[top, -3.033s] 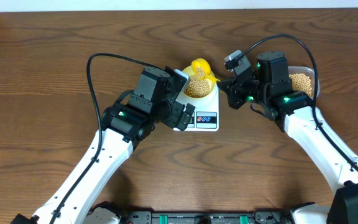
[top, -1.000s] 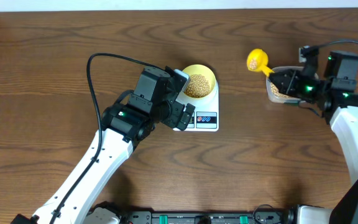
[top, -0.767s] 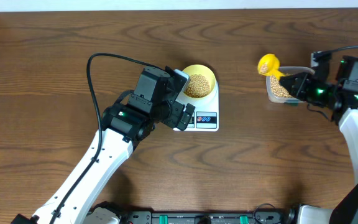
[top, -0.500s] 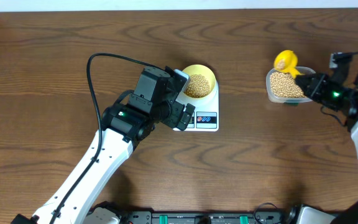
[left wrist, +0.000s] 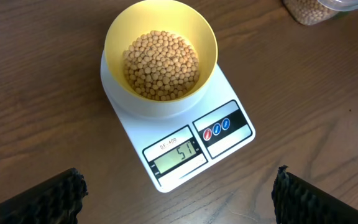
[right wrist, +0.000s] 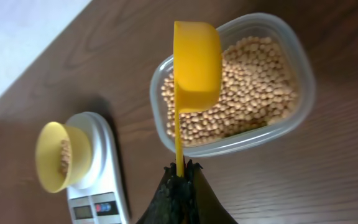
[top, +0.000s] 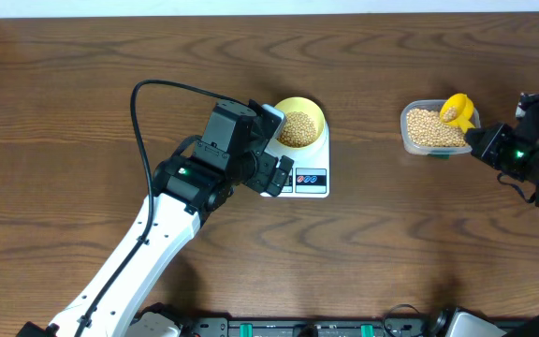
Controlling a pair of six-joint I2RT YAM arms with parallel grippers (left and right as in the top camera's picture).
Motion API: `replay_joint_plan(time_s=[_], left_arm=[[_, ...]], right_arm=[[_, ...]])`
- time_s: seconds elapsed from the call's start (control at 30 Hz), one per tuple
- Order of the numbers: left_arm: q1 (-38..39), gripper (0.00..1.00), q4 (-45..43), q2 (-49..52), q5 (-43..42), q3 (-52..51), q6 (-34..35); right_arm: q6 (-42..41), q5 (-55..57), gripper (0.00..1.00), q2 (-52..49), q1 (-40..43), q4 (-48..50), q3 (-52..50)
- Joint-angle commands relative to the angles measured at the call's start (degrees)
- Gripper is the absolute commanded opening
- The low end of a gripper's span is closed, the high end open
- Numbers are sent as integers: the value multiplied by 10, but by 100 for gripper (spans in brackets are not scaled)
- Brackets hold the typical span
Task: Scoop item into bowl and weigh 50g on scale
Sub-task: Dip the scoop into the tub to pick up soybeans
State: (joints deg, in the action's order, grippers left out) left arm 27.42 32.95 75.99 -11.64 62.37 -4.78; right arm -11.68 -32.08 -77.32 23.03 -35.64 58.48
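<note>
Tan beans (right wrist: 247, 93), judged loose and rolling, are handled with the scoop (right wrist: 196, 62), its handle pinched by the right gripper (right wrist: 180, 177).

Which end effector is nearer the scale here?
Left. The left end effector hangs open at the scale's front-left corner; the right end effector is far to its right, holding the scoop over the bean tub.

White links (top: 134, 251); black wrists (top: 227, 140), cables (top: 134, 117); green LEDs (top: 182, 171)
</note>
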Motion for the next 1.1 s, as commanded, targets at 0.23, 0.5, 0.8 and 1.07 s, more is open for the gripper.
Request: replay_joint_plan(time_s=[0.23, 0.5, 0.8, 1.07], left_arm=[[-2, 98, 0, 0, 7, 2, -6], [-2, 98, 0, 0, 7, 2, -6], [-2, 98, 0, 0, 7, 2, -6], [-2, 98, 0, 0, 7, 2, -6]], right_arm=[[156, 112, 1, 6, -41, -5, 5], [261, 193, 1, 6, -107, -12, 5], [302, 336, 1, 6, -159, -12, 5], [339, 362, 1, 6, -182, -12, 5]])
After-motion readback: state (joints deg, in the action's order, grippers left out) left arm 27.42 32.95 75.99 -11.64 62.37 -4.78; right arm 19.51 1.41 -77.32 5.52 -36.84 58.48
